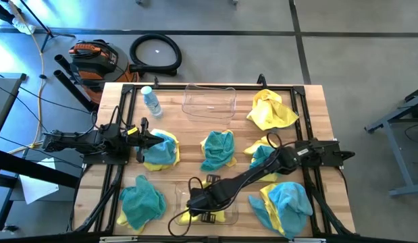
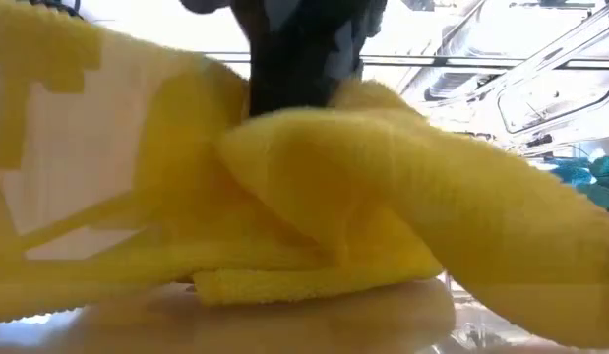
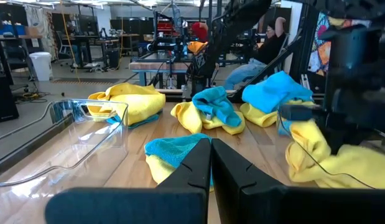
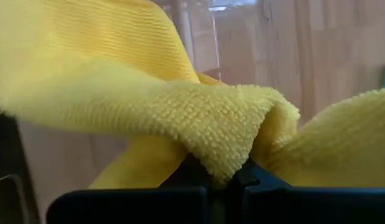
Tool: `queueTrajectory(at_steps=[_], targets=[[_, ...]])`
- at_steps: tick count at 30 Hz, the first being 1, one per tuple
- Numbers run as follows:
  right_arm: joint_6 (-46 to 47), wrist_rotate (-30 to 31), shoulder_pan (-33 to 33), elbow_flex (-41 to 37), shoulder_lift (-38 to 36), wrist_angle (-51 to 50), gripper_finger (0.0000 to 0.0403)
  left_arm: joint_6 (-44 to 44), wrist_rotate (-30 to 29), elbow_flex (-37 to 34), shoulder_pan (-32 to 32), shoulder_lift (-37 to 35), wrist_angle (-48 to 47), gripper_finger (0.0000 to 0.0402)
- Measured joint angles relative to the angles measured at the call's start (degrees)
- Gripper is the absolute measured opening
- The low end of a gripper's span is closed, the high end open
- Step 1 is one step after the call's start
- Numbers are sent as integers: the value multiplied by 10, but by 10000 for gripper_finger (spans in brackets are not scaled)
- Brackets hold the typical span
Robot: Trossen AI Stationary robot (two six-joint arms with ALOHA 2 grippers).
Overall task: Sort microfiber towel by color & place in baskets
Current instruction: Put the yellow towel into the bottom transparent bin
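right wrist view: fingers (image 4: 220,177) pinch yellow towel (image 4: 180,112), fold pointing down.

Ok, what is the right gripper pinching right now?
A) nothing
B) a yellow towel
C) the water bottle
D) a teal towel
B: the right gripper is shut on a fold of yellow towel, over the near clear basket as seen from above.
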Motion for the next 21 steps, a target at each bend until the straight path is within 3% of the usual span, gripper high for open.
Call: queueTrajectory(at_steps=[17, 21], targets=[[0, -12, 0, 0, 31, 40, 0, 0, 0, 0, 0, 0, 0, 0], [-1, -16, 1, 1, 31, 50, 18, 0, 0, 0, 0, 0, 0, 0]])
